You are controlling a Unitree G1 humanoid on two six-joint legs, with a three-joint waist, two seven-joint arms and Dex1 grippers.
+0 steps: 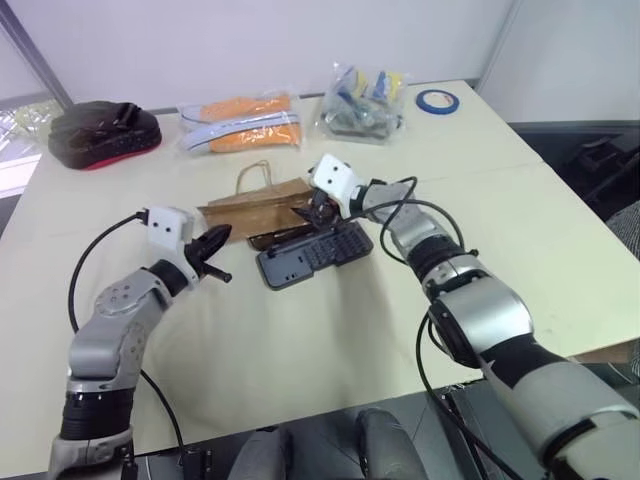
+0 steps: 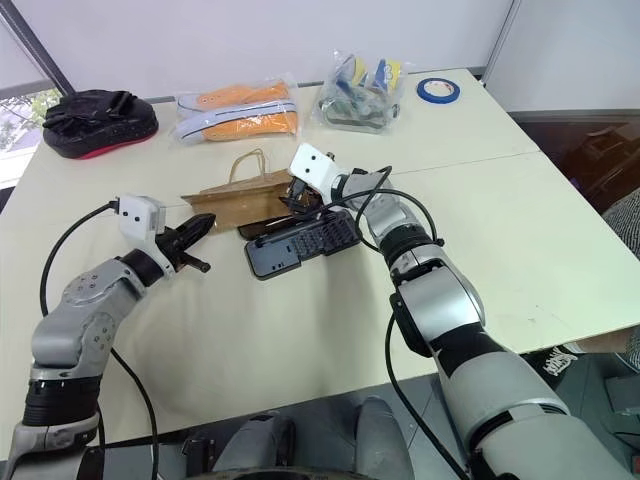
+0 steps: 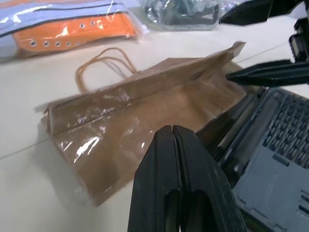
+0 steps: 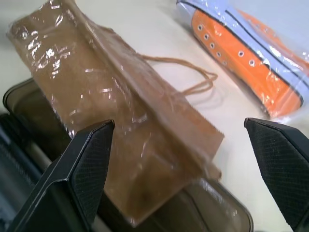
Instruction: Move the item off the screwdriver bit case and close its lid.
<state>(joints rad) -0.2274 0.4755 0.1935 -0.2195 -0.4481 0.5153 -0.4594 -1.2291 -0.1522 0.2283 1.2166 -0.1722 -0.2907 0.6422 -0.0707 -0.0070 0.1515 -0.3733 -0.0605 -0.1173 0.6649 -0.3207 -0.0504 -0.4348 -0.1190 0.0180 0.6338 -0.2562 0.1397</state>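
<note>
Wide apart stand the two black fingers of the right gripper (image 4: 181, 159), with nothing between them; its tips hover just over the near end of the small flat brown kraft paper bag (image 1: 255, 207), at the edge where the bag overlaps the case. Pressed together, holding nothing, are the fingers of the left gripper (image 1: 213, 243), which hangs above the table at about nine o'clock from the case, pointing toward the bag and well short of touching it.

That bag, wrapped in clear film, lies partly on the translucent smoky-brown hinged lid (image 4: 212, 205), which is folded open flat on the table; its twisted paper loop handles (image 1: 259, 174) trail off toward twelve o'clock onto the cream table (image 1: 330, 330). At about five o'clock from the bag, touching the lid along the hinge, sits the flat rectangular dark grey plastic screwdriver bit case (image 1: 312, 255), its tray open upward with rows of small bits showing.

Along the far edge of the table, from ten o'clock round to two o'clock of the case, lie a black-and-red pouch (image 1: 104, 134), clear plastic packets holding orange shoes (image 1: 243, 122), a clear bag of blue and yellow pieces (image 1: 365, 101) and a blue tape roll (image 1: 438, 100). All four stand well apart from the case.
</note>
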